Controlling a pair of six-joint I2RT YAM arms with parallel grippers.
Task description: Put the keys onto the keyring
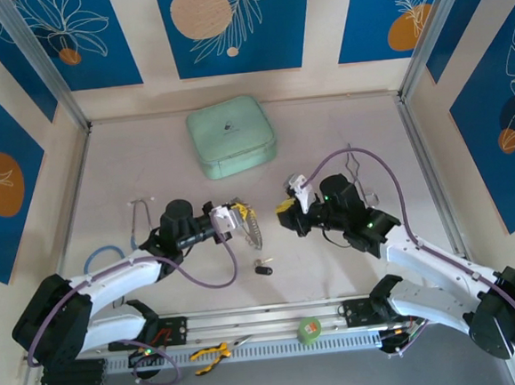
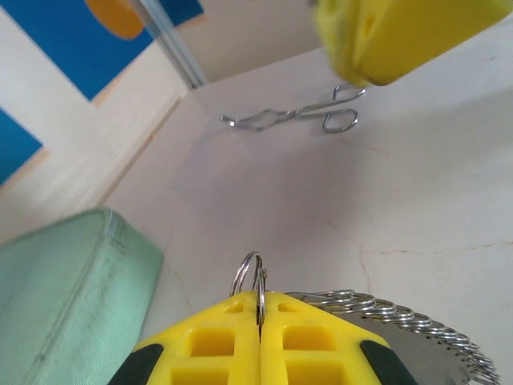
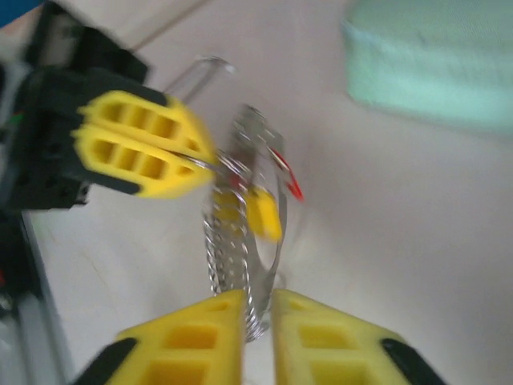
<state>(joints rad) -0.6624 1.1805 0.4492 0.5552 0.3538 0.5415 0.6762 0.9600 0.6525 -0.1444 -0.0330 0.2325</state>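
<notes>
Keyring (image 1: pixel 251 229) is hanging from my left gripper (image 1: pixel 235 219). In the left wrist view the yellow fingers (image 2: pixel 224 341) are pressing flat together on the top of the silver loop, and the beaded chain (image 2: pixel 393 314) is trailing off to one side. I am reading the oval's long axis as running from that pinch towards the near edge of the table. In the right wrist view it is blurred, but it is lining up almost end-on with the slit between my right fingers (image 3: pixel 192 341). A yellow tag (image 3: pixel 263 216) and a red one (image 3: pixel 292 188) seem to be riding on the loop already.

My right gripper (image 1: pixel 285 213) is sitting just beside the ring on its right, facing it across a short gap. Its fingers are showing only a narrow slit, and with the blur I cannot tell whether they are pinching anything.

What I am weighing is the black-headed key (image 1: pixel 263 268). It is lying loose on the table (image 1: pixel 148 165), nearer the bases than the ring and roughly midway between the two grippers, with its length roughly crosswise. Since the left is occupied with the ring, I am judging the right to be the arm for it, reaching down and back towards me rather than forward.
</notes>
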